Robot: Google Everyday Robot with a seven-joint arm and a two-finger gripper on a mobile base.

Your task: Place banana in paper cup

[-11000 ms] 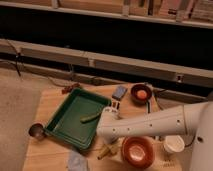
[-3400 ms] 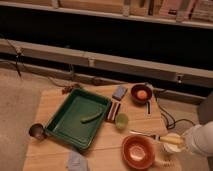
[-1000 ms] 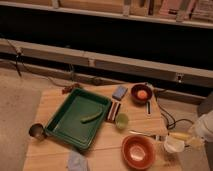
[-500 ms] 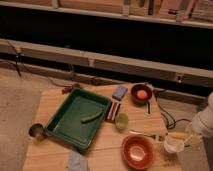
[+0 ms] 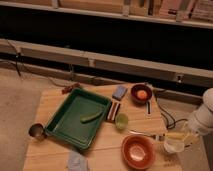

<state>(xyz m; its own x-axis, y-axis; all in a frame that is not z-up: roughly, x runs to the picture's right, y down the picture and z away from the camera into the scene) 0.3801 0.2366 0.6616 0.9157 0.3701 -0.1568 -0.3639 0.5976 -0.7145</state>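
Note:
The white paper cup (image 5: 173,145) stands at the table's right front corner, to the right of the orange-red bowl (image 5: 137,151). The yellow banana (image 5: 176,135) lies roughly level across the cup's far rim, its right end towards my gripper (image 5: 187,132). The gripper hangs from the white arm (image 5: 203,118), which comes in from the right edge, and sits just right of and above the cup. I cannot tell whether the banana is still held or rests on the rim.
A green tray (image 5: 65,125) with a green vegetable (image 5: 91,117) sits at the left. A light-green cup (image 5: 121,121), a dark bowl with an orange (image 5: 140,93), a blue sponge (image 5: 119,92), a metal scoop (image 5: 36,131) and a cloth (image 5: 76,161) also lie on the table.
Over eleven seconds the arm swung from across the table's front to the right side. The banana came to the white cup. In the last second the arm rose slightly.

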